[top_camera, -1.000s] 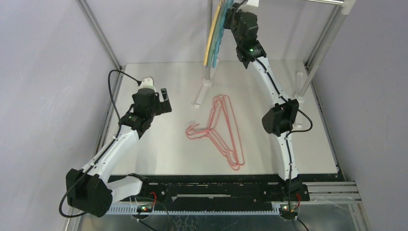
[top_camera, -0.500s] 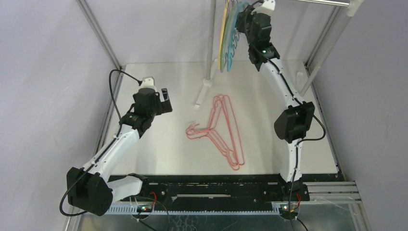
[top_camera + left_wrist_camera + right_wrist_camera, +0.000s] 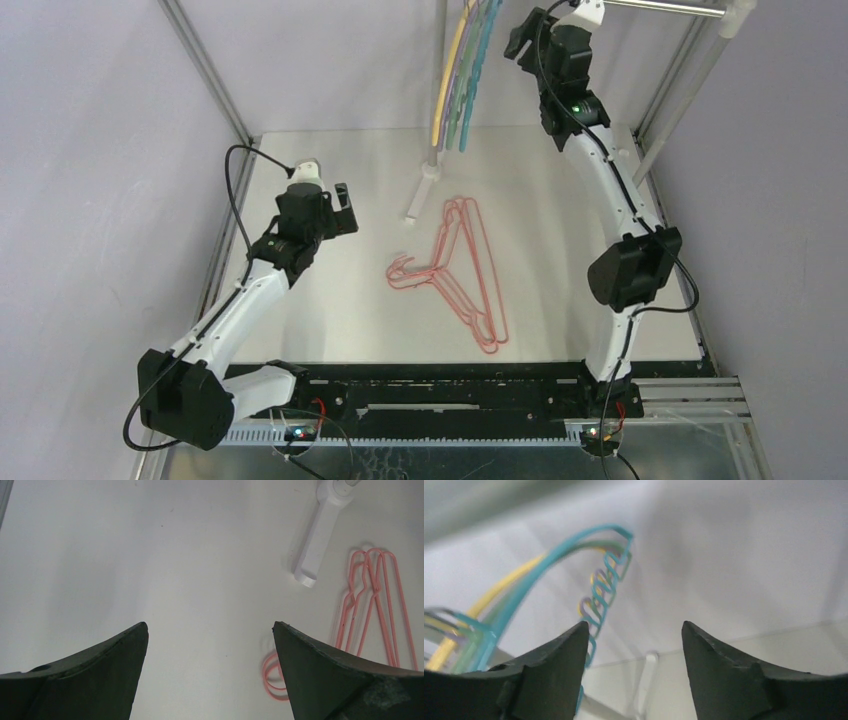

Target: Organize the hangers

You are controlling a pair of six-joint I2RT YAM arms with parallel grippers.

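A stack of red-pink hangers [image 3: 487,280] lies flat mid-table; the left wrist view shows them [image 3: 374,552] at its right. Yellow, teal and purple hangers [image 3: 472,80] hang at the back by the top edge. They show blurred in the right wrist view [image 3: 549,560], with wavy notched arms. My right gripper [image 3: 518,38] is raised just right of them, open and empty, with the hangers beside its left finger [image 3: 559,655]. My left gripper [image 3: 345,210] hovers open over bare table, left of the pink stack.
A silver rail [image 3: 660,6] crosses the top right, carried by slanted poles [image 3: 680,80]. An upright pole [image 3: 438,110] stands behind the hanging set on a white foot [image 3: 418,195], also in the left wrist view [image 3: 320,535]. Frame posts line the table's left edge [image 3: 215,80].
My right gripper moved right, then opened and let go of the hanging hangers. The hangers swung back left. The left arm stayed still.
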